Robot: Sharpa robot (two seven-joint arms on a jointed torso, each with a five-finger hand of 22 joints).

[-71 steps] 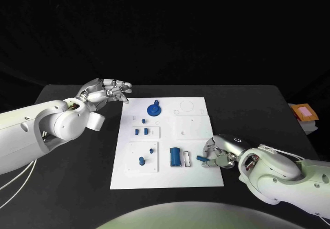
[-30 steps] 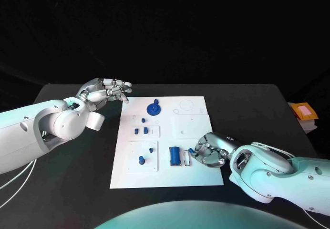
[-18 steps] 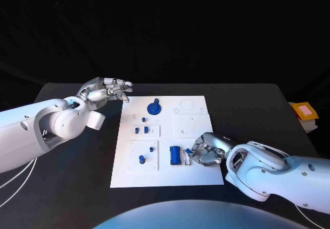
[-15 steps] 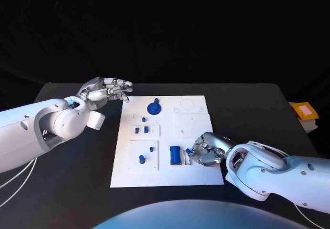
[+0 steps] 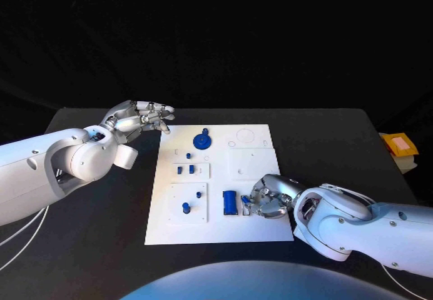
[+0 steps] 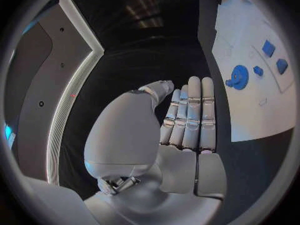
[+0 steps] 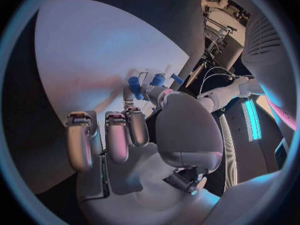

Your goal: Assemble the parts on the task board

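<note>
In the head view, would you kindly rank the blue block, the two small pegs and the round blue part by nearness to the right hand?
1. Blue block, beside the right hand.
2. Two small pegs, mid-board.
3. Round blue part, far end of the board.

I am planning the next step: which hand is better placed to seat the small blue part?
The right hand: it pinches the small blue part beside the blue rectangular block on the white task board. The left hand hovers off the board's far corner.

head camera looks down at task board [image 5: 219, 187]; both wrist fisheyes sit close behind palms, sharing it.
</note>
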